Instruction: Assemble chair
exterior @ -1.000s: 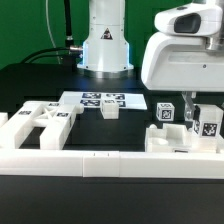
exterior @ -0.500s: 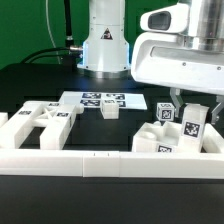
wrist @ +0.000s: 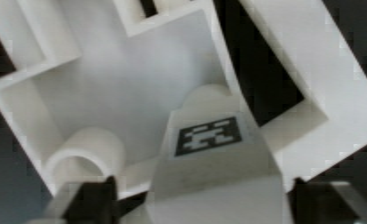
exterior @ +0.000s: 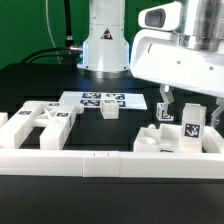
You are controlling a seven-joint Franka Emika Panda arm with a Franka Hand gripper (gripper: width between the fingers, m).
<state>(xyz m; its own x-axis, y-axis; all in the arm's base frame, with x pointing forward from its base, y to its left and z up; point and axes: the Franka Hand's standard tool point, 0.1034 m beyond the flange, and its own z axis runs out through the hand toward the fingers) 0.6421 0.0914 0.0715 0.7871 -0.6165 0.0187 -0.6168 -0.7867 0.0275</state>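
The chair lies as loose white tagged parts. A flat panel with an X cut-out sits at the exterior view's left, and a small block stands further back. At the exterior view's right, a narrow tagged post stands upright among low white parts. My gripper hangs over that post, its fingers spread on either side with small gaps. In the wrist view the post runs between the dark fingertips of my gripper, in front of a white frame part.
The marker board lies flat in the middle back, before the arm's base. A low white border wall runs along the front. The black table shows between the parts.
The arm shifted toward the exterior view's left and the tagged post still stands upright under it. The jaws have spread apart from the post.
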